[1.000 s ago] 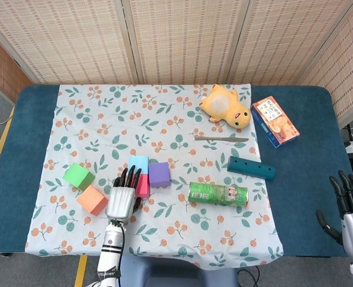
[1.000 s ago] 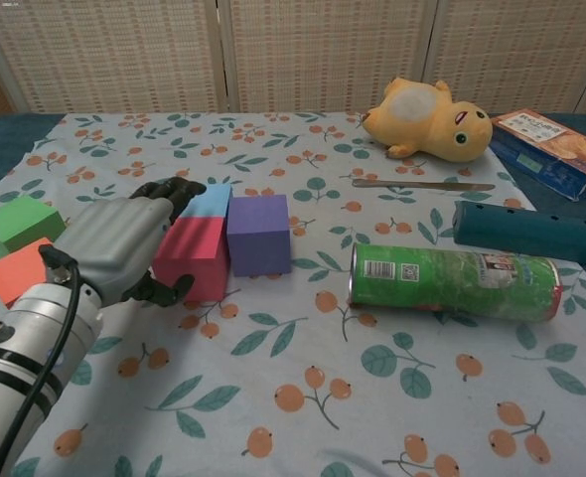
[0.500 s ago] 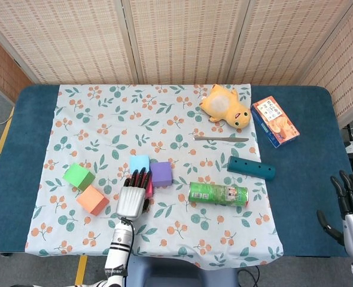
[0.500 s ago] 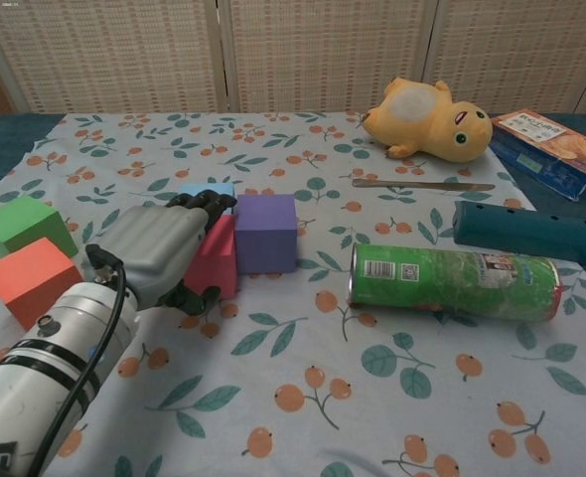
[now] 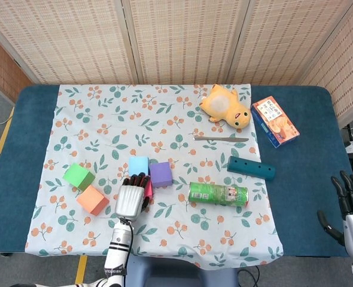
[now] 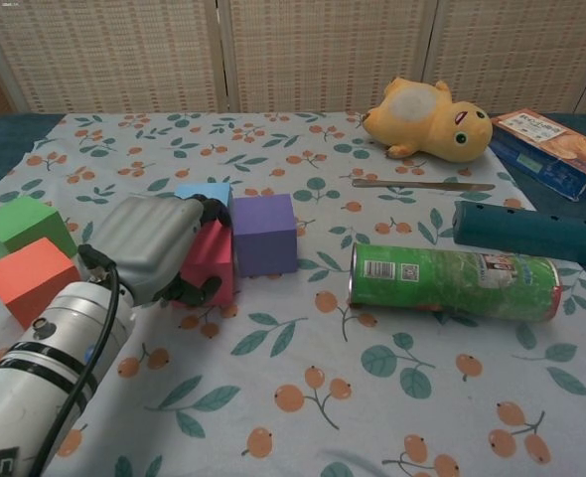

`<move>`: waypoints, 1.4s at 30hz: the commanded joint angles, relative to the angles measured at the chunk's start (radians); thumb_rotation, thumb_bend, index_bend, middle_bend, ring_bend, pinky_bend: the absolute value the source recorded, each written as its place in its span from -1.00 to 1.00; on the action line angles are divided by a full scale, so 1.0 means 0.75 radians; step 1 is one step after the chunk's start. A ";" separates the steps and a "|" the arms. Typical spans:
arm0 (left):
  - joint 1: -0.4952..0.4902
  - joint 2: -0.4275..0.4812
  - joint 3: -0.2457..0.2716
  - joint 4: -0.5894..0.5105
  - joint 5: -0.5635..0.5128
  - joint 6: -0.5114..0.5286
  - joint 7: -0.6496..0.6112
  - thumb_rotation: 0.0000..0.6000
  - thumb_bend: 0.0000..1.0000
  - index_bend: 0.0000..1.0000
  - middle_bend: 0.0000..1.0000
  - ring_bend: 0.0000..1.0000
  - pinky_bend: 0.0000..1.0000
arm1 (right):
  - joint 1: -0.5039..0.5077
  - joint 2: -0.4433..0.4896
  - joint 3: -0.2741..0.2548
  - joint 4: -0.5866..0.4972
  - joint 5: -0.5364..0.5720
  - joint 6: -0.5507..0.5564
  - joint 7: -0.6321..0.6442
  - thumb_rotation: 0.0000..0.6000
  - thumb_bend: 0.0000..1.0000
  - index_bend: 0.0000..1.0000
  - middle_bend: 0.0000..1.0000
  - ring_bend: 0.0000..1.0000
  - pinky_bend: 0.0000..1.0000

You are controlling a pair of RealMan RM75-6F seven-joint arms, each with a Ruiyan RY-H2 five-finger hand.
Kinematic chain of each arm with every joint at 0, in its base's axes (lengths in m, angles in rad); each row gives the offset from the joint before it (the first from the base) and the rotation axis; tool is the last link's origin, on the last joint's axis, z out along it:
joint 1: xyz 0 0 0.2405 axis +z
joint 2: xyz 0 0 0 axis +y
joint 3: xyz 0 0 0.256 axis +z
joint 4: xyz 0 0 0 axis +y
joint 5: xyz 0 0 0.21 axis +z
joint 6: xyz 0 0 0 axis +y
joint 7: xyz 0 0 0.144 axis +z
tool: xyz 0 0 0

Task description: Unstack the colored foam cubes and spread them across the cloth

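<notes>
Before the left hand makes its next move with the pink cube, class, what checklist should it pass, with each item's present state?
1. Left hand wrapped around the pink cube: ok.
2. Pink cube clear of the purple cube: not ok, they touch.
3. Blue cube off the stack: ok.
4. Green cube and orange cube spread out: not ok, they sit close together.
5. Right hand out of the way: ok.

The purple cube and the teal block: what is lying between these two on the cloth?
The green can lies on its side between the purple cube and the teal block, slightly nearer the robot; the head view shows it best.
</notes>
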State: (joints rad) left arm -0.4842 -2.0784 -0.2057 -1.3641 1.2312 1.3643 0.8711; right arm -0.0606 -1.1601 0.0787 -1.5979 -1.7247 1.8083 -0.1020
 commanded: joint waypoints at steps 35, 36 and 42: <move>0.145 0.457 0.179 -0.430 0.251 0.179 -0.049 1.00 -0.28 0.18 -0.18 -0.20 -0.14 | 0.003 -0.015 0.000 0.005 0.009 -0.016 -0.026 1.00 -0.52 -1.00 -1.00 -1.00 -1.00; 0.150 0.465 0.182 -0.437 0.260 0.185 -0.045 1.00 -0.28 0.18 -0.18 -0.20 -0.14 | 0.003 -0.015 0.001 0.005 0.008 -0.013 -0.025 1.00 -0.52 -1.00 -1.00 -1.00 -1.00; 0.177 0.536 0.211 -0.497 0.304 0.201 -0.034 1.00 -0.28 0.18 -0.18 -0.20 -0.10 | 0.003 -0.010 0.003 0.003 0.012 -0.013 -0.017 1.00 -0.52 -1.00 -1.00 -1.00 -1.00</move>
State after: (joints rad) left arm -0.3595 -1.6908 -0.0567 -1.7238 1.4479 1.5095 0.8430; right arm -0.0583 -1.1678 0.0809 -1.5954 -1.7158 1.7985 -0.1146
